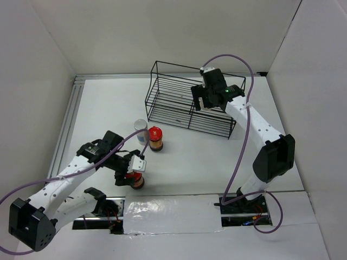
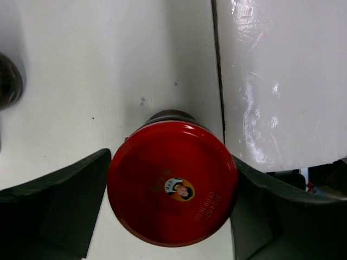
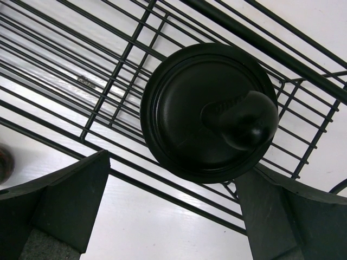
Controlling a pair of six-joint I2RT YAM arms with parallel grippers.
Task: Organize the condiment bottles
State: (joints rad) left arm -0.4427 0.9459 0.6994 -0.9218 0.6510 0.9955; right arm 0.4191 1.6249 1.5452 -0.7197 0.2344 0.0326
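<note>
One step: left jaws flank red-capped jar (image 2: pixel 172 181), clamped or not unclear; centre, close squarely below cap. Right jaws apart above black-capped jar (image 3: pixel 209 111) in rack (image 3: pixel 260 41).

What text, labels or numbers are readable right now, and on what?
Red round jar cap: portrait logo and two stamped code lines, too blurred to quote.
Black round knobbed cap: no text readable.
Other red-capped jar and pale-capped jar, top view: labels too small.
</note>
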